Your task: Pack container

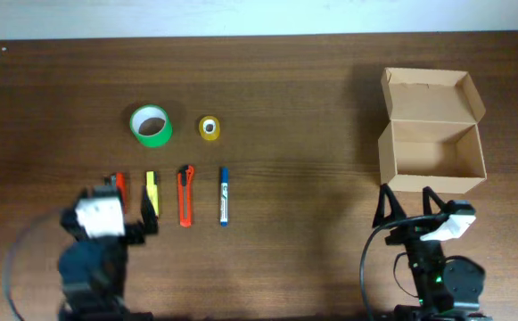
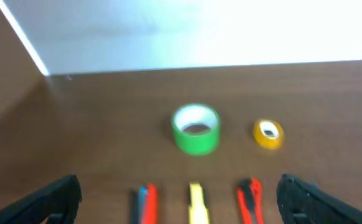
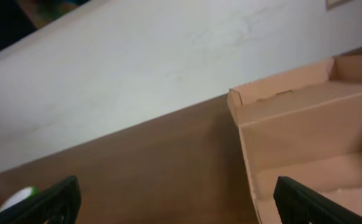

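Plain brown cardboard box (image 1: 428, 96); green tape roll (image 1: 152, 125); yellow tape roll (image 1: 209, 127); orange cutter (image 1: 185, 207); blue-and-white marker (image 1: 224, 196); dark wood-grain desk (image 1: 312, 107).

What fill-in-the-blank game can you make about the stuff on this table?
The big tape roll is ____. The small tape roll is ____. The cardboard box has ____ inside. The left hand and the right hand are both ____.
Missing words: green, yellow, nothing, open.
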`<action>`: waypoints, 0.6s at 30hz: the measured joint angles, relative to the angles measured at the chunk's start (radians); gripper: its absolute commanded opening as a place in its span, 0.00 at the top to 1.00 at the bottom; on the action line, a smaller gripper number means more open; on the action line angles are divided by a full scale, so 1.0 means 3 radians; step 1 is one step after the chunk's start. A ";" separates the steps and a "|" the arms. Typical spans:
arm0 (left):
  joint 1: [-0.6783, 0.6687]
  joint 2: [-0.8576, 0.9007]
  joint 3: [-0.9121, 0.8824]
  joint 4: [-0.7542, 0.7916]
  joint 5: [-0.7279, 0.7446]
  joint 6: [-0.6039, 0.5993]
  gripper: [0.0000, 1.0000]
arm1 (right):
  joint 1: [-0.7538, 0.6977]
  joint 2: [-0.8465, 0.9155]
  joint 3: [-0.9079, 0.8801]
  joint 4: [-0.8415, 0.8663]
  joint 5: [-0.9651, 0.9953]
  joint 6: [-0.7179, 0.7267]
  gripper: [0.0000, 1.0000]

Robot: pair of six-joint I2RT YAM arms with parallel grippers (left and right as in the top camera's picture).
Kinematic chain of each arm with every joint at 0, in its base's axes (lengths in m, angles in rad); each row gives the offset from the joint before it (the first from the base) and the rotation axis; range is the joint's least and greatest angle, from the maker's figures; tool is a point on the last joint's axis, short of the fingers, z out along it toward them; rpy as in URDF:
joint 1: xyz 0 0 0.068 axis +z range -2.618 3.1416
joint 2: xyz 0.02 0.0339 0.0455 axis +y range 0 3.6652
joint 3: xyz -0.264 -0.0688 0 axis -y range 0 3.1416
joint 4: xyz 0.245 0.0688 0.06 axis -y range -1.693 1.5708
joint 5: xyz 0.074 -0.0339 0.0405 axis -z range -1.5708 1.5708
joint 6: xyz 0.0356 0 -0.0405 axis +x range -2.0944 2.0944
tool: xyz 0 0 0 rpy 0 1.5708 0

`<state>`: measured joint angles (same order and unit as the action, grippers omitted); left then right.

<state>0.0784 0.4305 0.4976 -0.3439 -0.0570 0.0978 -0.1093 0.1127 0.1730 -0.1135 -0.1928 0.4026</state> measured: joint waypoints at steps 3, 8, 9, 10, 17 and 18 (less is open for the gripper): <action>0.0000 0.0839 0.0799 -0.0112 -0.0058 0.0064 0.00 | 0.0000 0.0519 0.0580 -0.0317 0.0000 0.0028 0.01; 0.0000 0.2211 0.2372 -0.0759 -0.0100 0.0123 0.00 | 0.0000 0.1690 0.1914 -0.1152 0.0000 -0.0223 0.01; 0.0001 0.2464 0.2702 -0.0916 -0.0102 0.0127 0.00 | 0.0000 0.1914 0.2192 -0.1322 -0.0001 -0.0291 0.01; 0.0001 0.2689 0.3007 -0.1047 -0.0100 0.0134 0.00 | 0.0000 0.2160 0.2509 -0.1475 0.0000 -0.0376 0.01; 0.0128 0.3695 0.4578 -0.1603 -0.0094 0.0427 0.00 | 0.0000 0.3527 0.4487 -0.2461 -0.0001 -0.0793 0.01; 0.0175 0.3755 0.4671 -0.1602 -0.0067 0.0495 0.00 | 0.0000 0.3652 0.4683 -0.2546 0.0000 -0.0829 0.00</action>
<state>0.1310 1.5570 1.8988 -0.8246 -0.0772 0.2462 -0.1093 1.2083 1.5780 -0.8772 -0.1928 0.1539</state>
